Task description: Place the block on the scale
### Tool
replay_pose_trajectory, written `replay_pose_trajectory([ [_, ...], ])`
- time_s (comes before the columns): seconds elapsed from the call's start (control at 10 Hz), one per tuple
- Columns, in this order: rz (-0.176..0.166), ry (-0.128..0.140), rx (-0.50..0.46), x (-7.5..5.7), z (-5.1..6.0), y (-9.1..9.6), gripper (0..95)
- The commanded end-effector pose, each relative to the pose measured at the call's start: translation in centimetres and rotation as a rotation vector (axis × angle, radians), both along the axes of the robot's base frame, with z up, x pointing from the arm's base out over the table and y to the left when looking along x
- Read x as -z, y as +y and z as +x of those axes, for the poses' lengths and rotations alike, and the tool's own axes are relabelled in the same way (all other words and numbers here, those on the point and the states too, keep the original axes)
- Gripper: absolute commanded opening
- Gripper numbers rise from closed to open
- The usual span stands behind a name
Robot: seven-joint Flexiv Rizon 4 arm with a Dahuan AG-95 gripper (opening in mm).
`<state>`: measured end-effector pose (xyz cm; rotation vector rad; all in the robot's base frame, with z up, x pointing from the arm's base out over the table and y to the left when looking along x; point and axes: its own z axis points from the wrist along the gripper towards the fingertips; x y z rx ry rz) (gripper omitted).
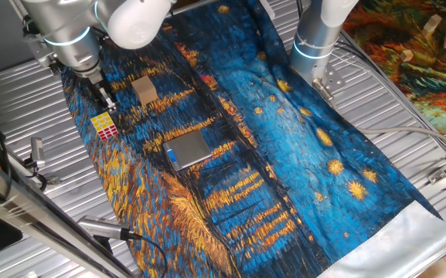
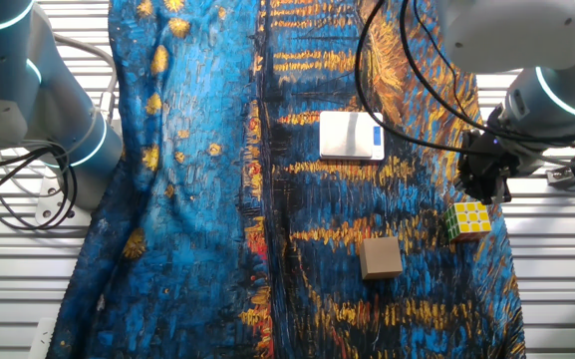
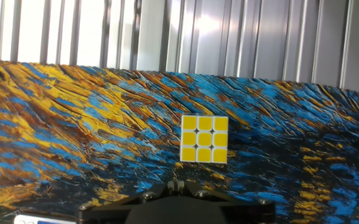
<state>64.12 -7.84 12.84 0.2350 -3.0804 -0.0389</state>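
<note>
The block [image 1: 105, 126] is a puzzle cube with a yellow top, resting on the blue and yellow painted cloth near its left edge. It also shows in the other fixed view [image 2: 468, 219] and in the hand view [image 3: 204, 139], yellow face up. My gripper [image 1: 108, 102] hovers just above and beside the block without touching it, also seen in the other fixed view [image 2: 486, 182]. In the hand view its fingertips [image 3: 178, 185] are pressed together with nothing between them. The scale [image 1: 188, 148] lies flat mid-cloth with nothing on its plate; it also shows in the other fixed view [image 2: 351, 135].
A plain tan wooden block [image 1: 146, 90] sits on the cloth off to one side of the cube and the scale, also in the other fixed view [image 2: 380, 256]. A second arm [image 1: 319, 31] stands at the far side. Ribbed metal table [image 1: 22, 85] surrounds the cloth.
</note>
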Motion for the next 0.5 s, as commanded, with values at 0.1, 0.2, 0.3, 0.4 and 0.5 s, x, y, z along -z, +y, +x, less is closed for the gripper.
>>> replay_pose_trajectory([
  [0.1, 0.005, 0.018, -0.017, 0.03, 0.17, 0.05, 0.0],
  [0.2, -0.007, 0.064, -0.001, 0.03, 0.17, 0.05, 0.0],
  [0.3, -0.010, 0.072, 0.002, 0.03, 0.17, 0.05, 0.0],
  [0.4, -0.007, 0.081, 0.000, 0.03, 0.17, 0.05, 0.0],
  [0.5, -0.007, 0.084, -0.002, 0.03, 0.17, 0.05, 0.0],
])
